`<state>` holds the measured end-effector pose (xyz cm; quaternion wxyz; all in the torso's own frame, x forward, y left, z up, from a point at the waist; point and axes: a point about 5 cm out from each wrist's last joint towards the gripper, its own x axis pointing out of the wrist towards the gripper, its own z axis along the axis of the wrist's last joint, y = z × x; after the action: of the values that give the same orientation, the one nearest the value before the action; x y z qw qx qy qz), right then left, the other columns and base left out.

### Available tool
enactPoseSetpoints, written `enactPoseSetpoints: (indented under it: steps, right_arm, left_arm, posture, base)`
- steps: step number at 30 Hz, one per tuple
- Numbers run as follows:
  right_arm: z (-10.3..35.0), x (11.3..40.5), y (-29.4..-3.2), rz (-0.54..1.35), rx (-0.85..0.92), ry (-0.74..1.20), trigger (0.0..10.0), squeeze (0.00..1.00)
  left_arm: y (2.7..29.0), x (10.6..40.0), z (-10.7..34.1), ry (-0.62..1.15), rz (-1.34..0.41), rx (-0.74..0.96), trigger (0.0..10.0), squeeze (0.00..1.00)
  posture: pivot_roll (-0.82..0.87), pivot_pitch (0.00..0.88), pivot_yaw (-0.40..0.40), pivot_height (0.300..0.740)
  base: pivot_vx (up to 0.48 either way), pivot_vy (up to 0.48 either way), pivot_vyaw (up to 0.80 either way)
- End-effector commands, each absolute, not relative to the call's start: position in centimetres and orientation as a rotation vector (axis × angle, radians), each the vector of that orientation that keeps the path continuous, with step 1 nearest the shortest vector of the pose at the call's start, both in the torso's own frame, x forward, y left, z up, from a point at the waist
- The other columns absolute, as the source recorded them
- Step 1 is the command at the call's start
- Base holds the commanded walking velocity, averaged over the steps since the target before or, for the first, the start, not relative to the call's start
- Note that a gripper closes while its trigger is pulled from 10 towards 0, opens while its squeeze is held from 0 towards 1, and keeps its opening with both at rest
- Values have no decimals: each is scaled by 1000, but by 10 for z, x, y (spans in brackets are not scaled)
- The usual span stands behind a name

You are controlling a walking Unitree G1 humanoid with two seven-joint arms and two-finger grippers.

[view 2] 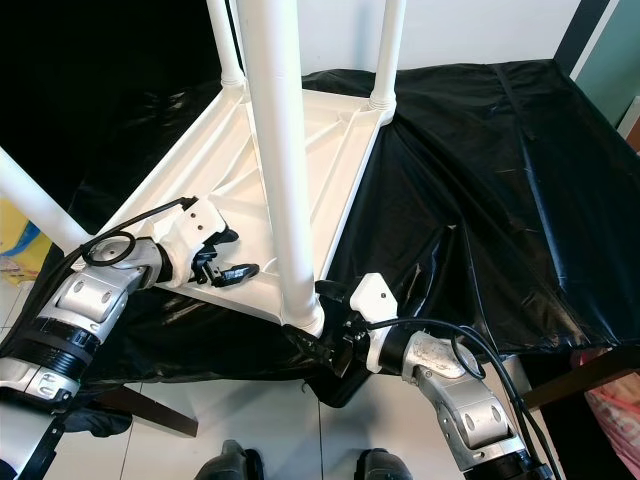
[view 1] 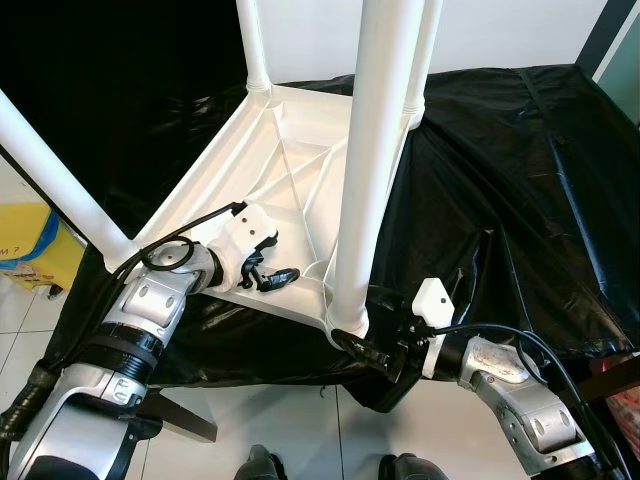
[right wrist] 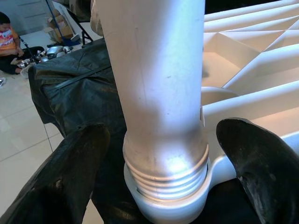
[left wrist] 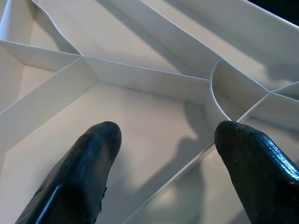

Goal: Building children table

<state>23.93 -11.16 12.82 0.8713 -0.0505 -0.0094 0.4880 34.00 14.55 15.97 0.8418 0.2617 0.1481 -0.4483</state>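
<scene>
A white plastic children's table [view 1: 290, 170] lies upside down on a black sheet, ribbed underside up. Its legs stand upward: the nearest leg [view 1: 375, 150], one on the left [view 1: 60, 190] and two at the back. My left gripper [view 1: 268, 272] hovers open over the ribbed underside near the front edge, with nothing between its fingers [left wrist: 88, 158]. My right gripper [view 1: 365, 345] is open at the front corner. Its fingers [right wrist: 74, 163] stand either side of the nearest leg's threaded base [right wrist: 166, 163], with gaps on both sides.
The black plastic sheet [view 1: 520, 170] covers the surface and drapes over its front edge. A yellow item [view 1: 30, 240] sits on the tiled floor at left, something pink [view 1: 620, 400] at right. A person [right wrist: 9, 42] sits on the floor far off.
</scene>
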Motion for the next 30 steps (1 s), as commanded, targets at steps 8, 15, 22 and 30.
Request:
enactPoseSetpoints:
  steps: [8, 15, 22, 30]
  right_arm:
    - [129, 241, -114, 1007, -129, -14, 10000, 0]
    - [129, 241, -114, 1011, -130, -15, 10000, 0]
    - [127, 237, -118, 1044, -139, 12, 10000, 0]
    - [125, 237, -118, 1058, -148, 26, 10000, 0]
  left_arm:
    - [171, 341, 150, 439, -884, 486, 10000, 0]
    - [196, 329, 163, 439, -996, 496, 10000, 0]
    - [204, 329, 165, 440, -979, 517, 10000, 0]
    - [190, 339, 158, 418, -938, 556, 10000, 0]
  posture:
    - [-68, 113, 67, 740]
    - [-60, 106, 63, 740]
    - [-54, 105, 61, 740]
    - [-54, 107, 58, 740]
  base:
    - [0, 0, 0]
    - [0, 0, 0]
    - [0, 0, 0]
    - [0, 0, 0]
